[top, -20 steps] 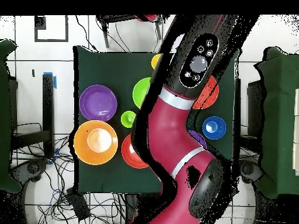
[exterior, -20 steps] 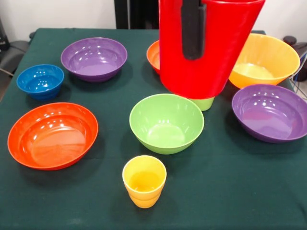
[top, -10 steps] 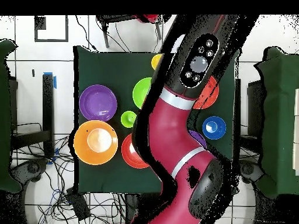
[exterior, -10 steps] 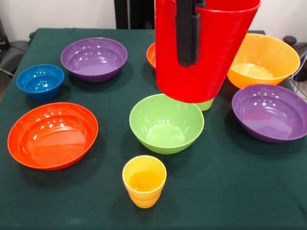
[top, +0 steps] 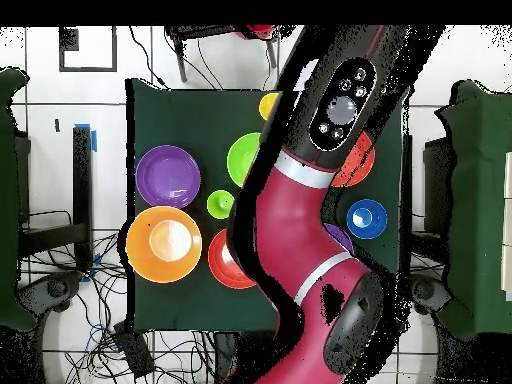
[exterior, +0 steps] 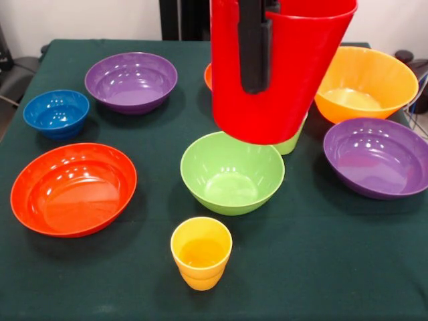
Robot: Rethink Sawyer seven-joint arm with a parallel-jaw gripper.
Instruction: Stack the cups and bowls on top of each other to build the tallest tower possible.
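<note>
My gripper (exterior: pixel 262 79) is shut on the red cup (exterior: pixel 277 73), one black finger (exterior: pixel 253 47) down its outer wall. The cup hangs in the air above the table, over the far rim of the light green bowl (exterior: pixel 232 172). The yellow cup (exterior: pixel 200 253) stands upright near the front edge, well below the red one. A light green cup (exterior: pixel 292 142) peeks out behind the red cup. In the overhead view the arm (top: pixel 300 230) holds the gripper outside the picture; the yellow cup (top: pixel 267 104), green bowl (top: pixel 243 158) and green cup (top: pixel 219 204) show beside it.
Bowls ring the middle of the table: blue (exterior: pixel 56 114), purple (exterior: pixel 131 82), red-orange (exterior: pixel 72 188) on the left, large orange (exterior: pixel 366 83) and a second purple (exterior: pixel 378 157) on the right. Another red-orange bowl (exterior: pixel 208 75) is mostly hidden behind the red cup.
The red cup in my gripper has drifted a little to the left in the front view and slightly lower. Nothing on the table has moved.
</note>
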